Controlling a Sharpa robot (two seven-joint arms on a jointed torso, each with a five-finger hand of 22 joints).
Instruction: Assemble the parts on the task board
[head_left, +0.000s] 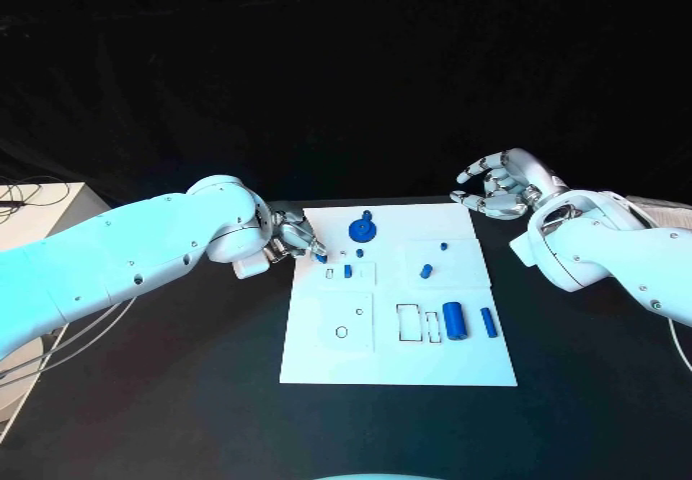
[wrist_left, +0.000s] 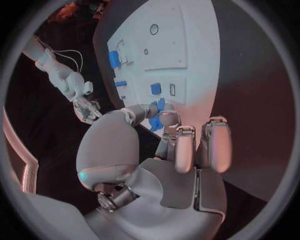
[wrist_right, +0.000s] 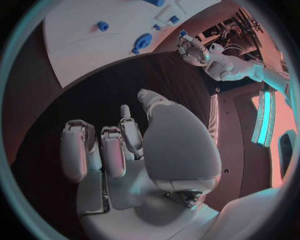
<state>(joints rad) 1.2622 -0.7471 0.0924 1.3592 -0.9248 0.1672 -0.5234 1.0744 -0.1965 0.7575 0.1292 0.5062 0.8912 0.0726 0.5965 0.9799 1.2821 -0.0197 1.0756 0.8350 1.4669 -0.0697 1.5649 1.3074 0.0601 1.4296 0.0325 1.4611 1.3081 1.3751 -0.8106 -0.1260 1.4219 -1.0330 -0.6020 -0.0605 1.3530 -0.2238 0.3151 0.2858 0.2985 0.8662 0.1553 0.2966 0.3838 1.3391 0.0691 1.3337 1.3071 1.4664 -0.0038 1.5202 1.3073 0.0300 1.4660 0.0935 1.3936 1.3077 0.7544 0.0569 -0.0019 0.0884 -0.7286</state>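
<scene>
The white task board (head_left: 325, 350) lies mid-table. On it are a round blue part with a knob (head_left: 364, 231), small blue parts (head_left: 427, 270), a blue cylinder (head_left: 456, 321) and a thin blue pin (head_left: 489, 321). My left hand (head_left: 293, 240) is at the board's far left edge and pinches a small blue part (wrist_left: 155, 123) between thumb and a finger, just over the board (wrist_left: 187, 55). My right hand (head_left: 499, 186) hovers beyond the board's far right corner, its fingers (wrist_right: 112, 150) curled and holding nothing.
Empty outlined slots (head_left: 415, 322) and small holes (head_left: 342, 331) mark the board's near half. A pale box (head_left: 36, 215) with cables stands at the table's far left. Black tabletop (head_left: 173, 400) surrounds the board.
</scene>
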